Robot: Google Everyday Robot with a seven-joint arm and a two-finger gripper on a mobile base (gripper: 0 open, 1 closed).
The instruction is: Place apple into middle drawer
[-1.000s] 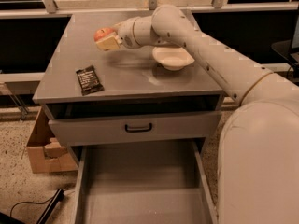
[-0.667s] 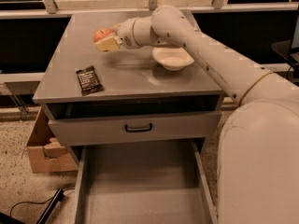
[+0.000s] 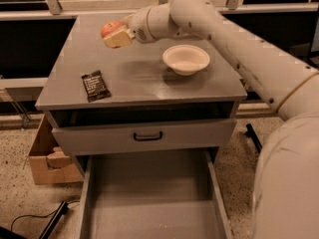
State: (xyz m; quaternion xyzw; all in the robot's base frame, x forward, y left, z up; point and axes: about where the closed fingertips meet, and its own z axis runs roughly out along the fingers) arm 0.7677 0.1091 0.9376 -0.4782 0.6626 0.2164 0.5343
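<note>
Cabinet top (image 3: pixel 134 78) carries 1 bowl (image 3: pixel 186 59), 1 packet (image 3: pixel 95 85); end effector (image 3: pixel 115 34) above.

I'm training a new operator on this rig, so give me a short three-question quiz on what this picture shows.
1. True or false: the apple already lies in the middle drawer.
2. Fill in: the white bowl and the dark packet both rest on the cabinet ____.
3. What does the gripper hold? A) the white bowl B) the apple C) the dark packet

Key: 1 false, the open drawer has no apple in it. 2 top. 3 B, the gripper holds it above the far part of the cabinet top.
</note>
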